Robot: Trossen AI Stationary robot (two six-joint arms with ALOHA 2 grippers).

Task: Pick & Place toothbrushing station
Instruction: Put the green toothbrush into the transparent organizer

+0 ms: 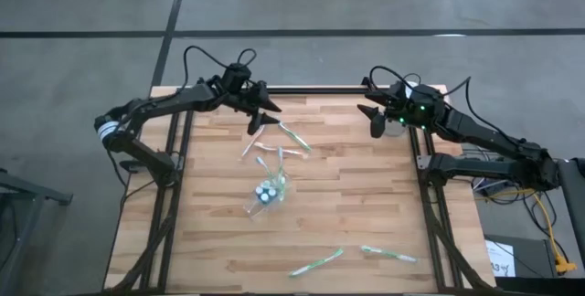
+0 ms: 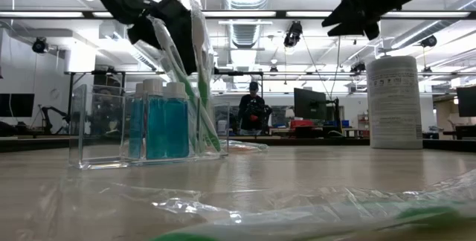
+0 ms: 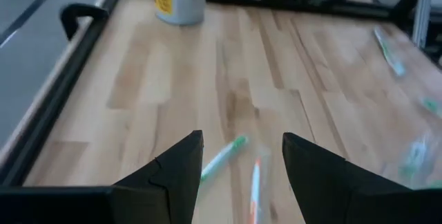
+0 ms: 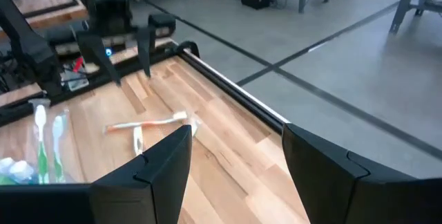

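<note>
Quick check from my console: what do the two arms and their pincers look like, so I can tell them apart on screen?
Both arms are black, jointed and slim, with looping black cables. The left arm has a white band near its base. The right arm shows small green lights near the wrist. The left pincer and right pincer each end in two dark, wedge-shaped fingers.

Bright ceiling strip lights (image 2: 245, 14) glare overhead; the foreground plastic wrap (image 2: 297, 211) is blurred.

My left wrist view blurs the toothbrushes (image 3: 222, 156) below me, the low view cuts off both my arms at its top edge, and its foreground plastic wrap (image 2: 297, 211) is a smeared blur.
</note>
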